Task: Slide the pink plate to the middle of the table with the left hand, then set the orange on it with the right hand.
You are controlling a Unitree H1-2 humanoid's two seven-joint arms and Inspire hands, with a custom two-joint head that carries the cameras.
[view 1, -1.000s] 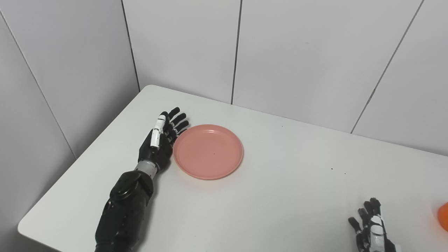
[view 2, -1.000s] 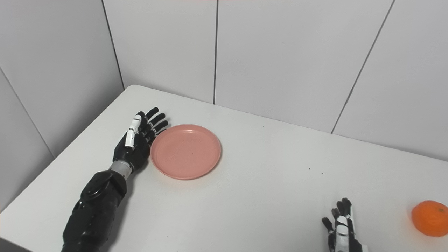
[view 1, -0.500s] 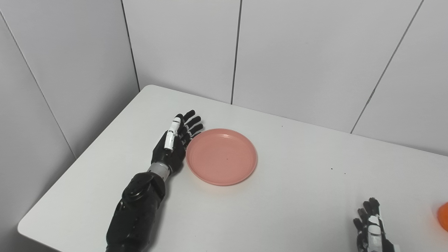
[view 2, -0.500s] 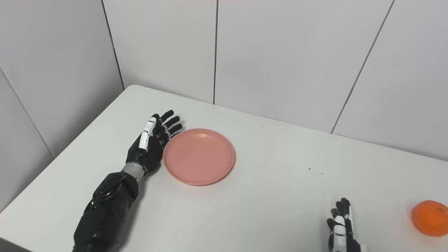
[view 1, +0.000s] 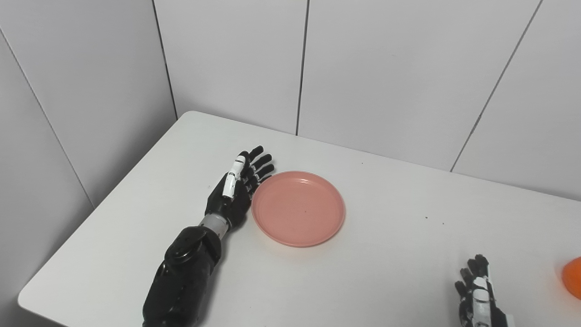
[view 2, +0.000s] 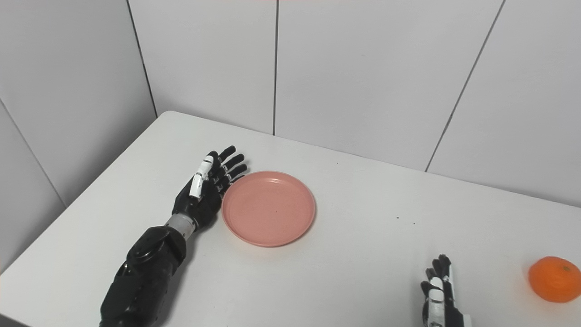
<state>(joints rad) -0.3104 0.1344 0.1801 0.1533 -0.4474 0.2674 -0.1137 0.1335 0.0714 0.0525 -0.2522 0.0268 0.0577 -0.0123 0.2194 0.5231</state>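
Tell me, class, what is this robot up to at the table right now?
The left hand, open with fingers straight, is set edge-on against the left rim of the pink plate, placed to push it sideways across the white table. The plate holds nothing. The orange sits untouched near the table's right side. The right hand waits low at the near edge, open, apart from the orange.

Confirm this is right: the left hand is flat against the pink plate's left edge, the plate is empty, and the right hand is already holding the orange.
Wrong on the orange. The right eye view shows it lying on the table, apart from the right hand, which holds nothing. The left hand and pink plate are as stated.
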